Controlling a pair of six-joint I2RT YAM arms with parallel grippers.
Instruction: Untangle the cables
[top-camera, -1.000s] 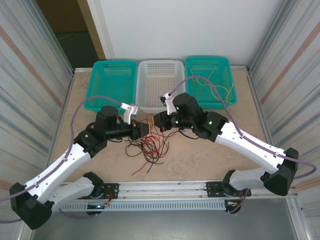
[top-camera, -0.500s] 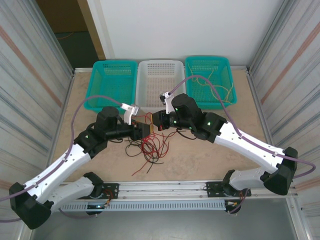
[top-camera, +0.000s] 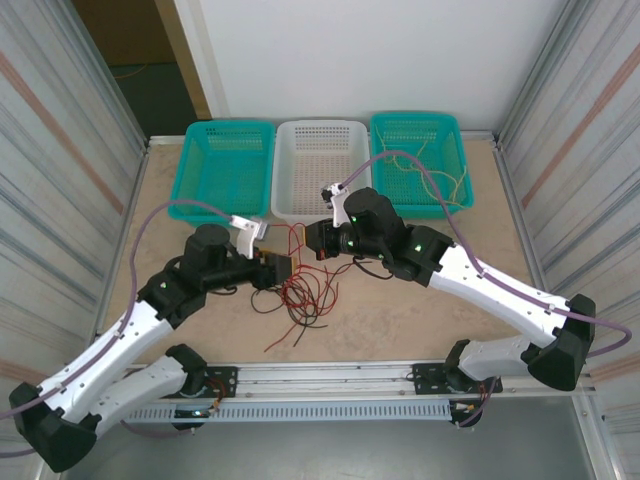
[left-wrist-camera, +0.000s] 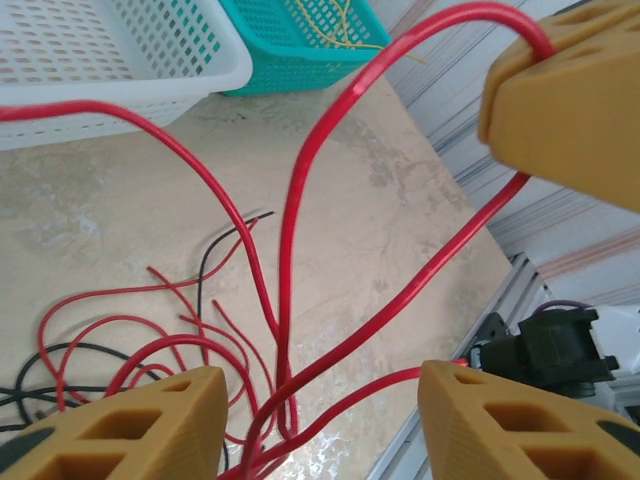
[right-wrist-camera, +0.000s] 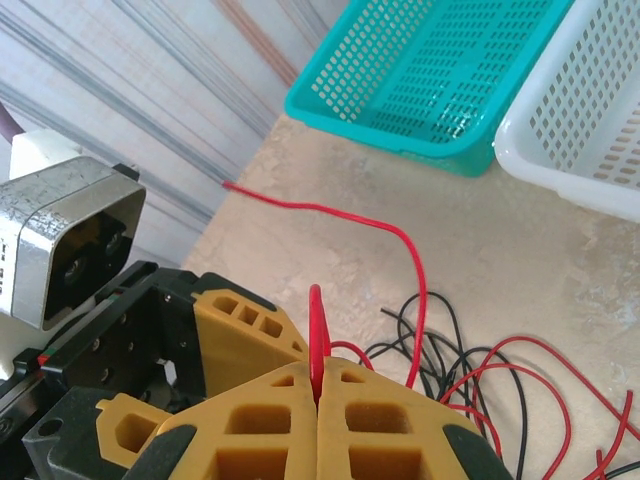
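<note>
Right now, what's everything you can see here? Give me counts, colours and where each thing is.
Teal baskets: 2, teal, far edge of the table, left and right
White basket: 1, white, between the teal ones
Yellow wires: several, count unclear, yellow, in the right teal basket
Red wires: several, tangled, red, table centre
Black wires: a few, black, mixed in with the red
Table: 1, beige
Arms: 2, white and black, left and right
Left claw: 1, yellow fingers, open, red wires running between them
Right claw: 1, yellow fingers, shut on a red wire
</note>
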